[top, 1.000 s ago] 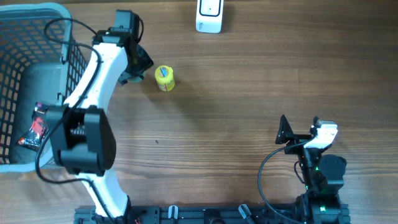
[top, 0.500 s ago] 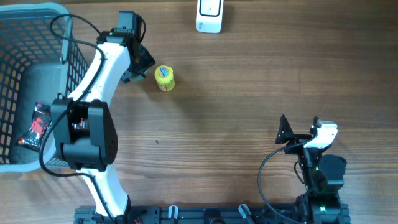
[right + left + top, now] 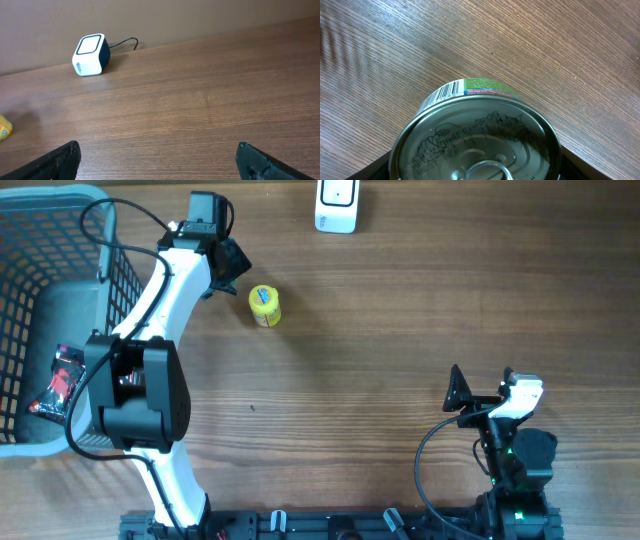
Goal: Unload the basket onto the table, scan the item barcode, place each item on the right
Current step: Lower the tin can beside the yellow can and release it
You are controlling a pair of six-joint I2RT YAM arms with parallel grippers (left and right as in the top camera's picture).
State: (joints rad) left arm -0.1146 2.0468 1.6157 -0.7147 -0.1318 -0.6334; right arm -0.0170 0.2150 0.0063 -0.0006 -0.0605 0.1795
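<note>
A brown wood-grain table (image 3: 400, 330) carries everything. A grey-blue mesh basket (image 3: 40, 210) stands on its far left corner, running down the left edge. A white scanner (image 3: 336, 205) with a dark-outlined white face sits at the far edge, around the middle, and its thin black cable (image 3: 125, 44) trails off behind it. A small yellow container (image 3: 264, 306) stands upright on the surface, between basket and scanner, apart from both.
</note>
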